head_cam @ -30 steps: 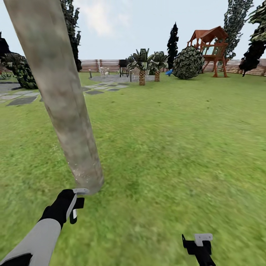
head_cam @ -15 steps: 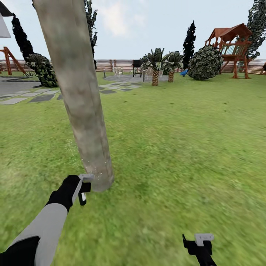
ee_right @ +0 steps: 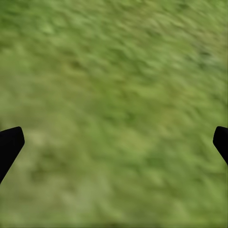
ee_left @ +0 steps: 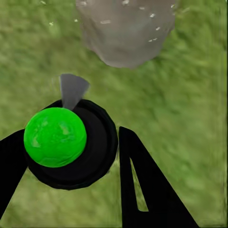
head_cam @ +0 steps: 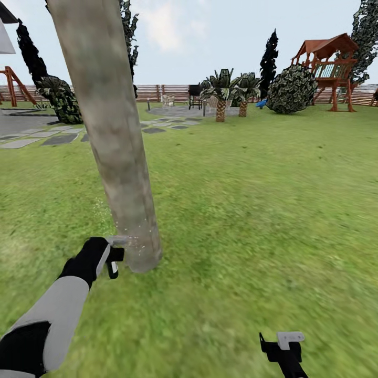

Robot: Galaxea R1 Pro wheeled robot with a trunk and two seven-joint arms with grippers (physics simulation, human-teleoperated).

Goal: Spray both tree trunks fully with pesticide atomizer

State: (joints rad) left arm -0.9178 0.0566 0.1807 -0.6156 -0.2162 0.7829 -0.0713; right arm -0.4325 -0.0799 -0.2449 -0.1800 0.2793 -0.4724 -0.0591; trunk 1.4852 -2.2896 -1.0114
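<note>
Left gripper [head_cam: 111, 255] clasps the black, green-capped pesticide atomizer [ee_left: 66, 145] beside the mottled grey-brown tree trunk [head_cam: 113, 136], seemingly flecked white; right gripper [ee_right: 114, 142] jaws wide over grass

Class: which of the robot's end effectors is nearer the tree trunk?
Left. The left end effector is beside the tree trunk base; the right end effector hangs well away.

Left gripper [ee_left: 71, 156] clamped around black round body of atomizer [ee_left: 71, 142], bright green ball cap [ee_left: 55, 137] on top. Grey nozzle [ee_left: 72, 90] juts toward 12 o'clock. Tree trunk [ee_left: 126, 31] base at 12 to 1 o'clock, near nozzle, apart from it. White pesticide specks [ee_left: 153, 15] dot trunk; a few, perhaps, over blurry grass [ee_left: 190, 109] at 11 o'clock.
</note>
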